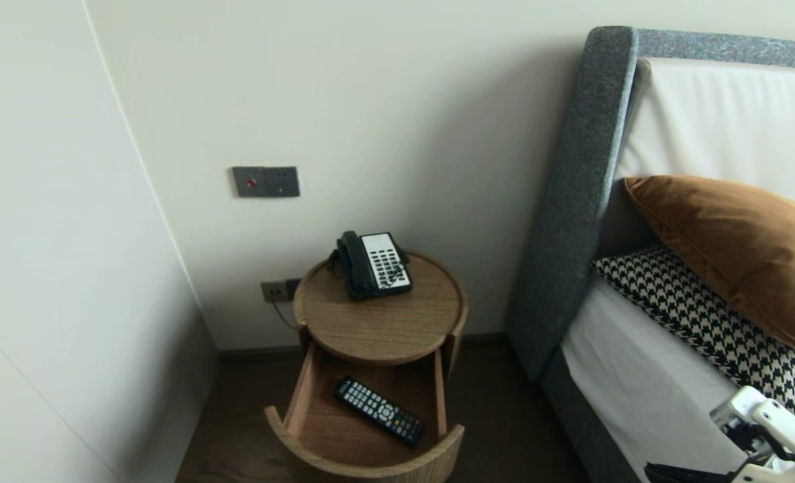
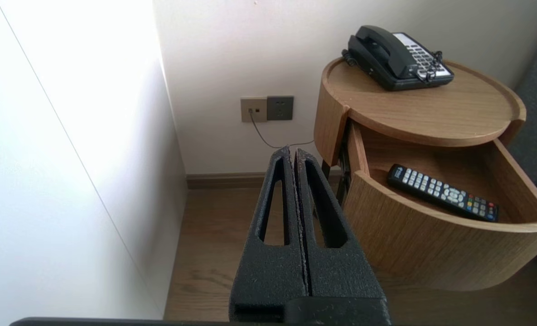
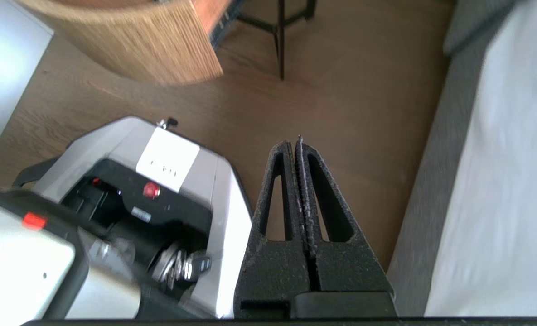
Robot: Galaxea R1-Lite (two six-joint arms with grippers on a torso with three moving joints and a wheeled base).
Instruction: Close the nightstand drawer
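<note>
Two empty grippers near an open drawer. The left gripper [image 2: 294, 151] hangs over the floor [image 2: 232, 253] near the wall, jaws pressed together on nothing. The right gripper [image 3: 294, 142], likewise closed and empty, points down at bare floor between the robot's base [image 3: 168, 181] and the bed [image 3: 499, 181]. In the head view only the right arm [image 1: 773, 422] shows, low at the bed's edge.

We judge that a reach for the remote [image 1: 379, 410] is best made from above. The jaws should be opened early and set across its narrow width, and they should clear the drawer's [image 1: 370, 463] curved front and the overhanging top of the bedside table [image 1: 384, 329].

The remote lies flat and aslant on the drawer floor, below the telephone [image 1: 375, 263]. It is well apart from both grippers and to the left of the right arm.
</note>
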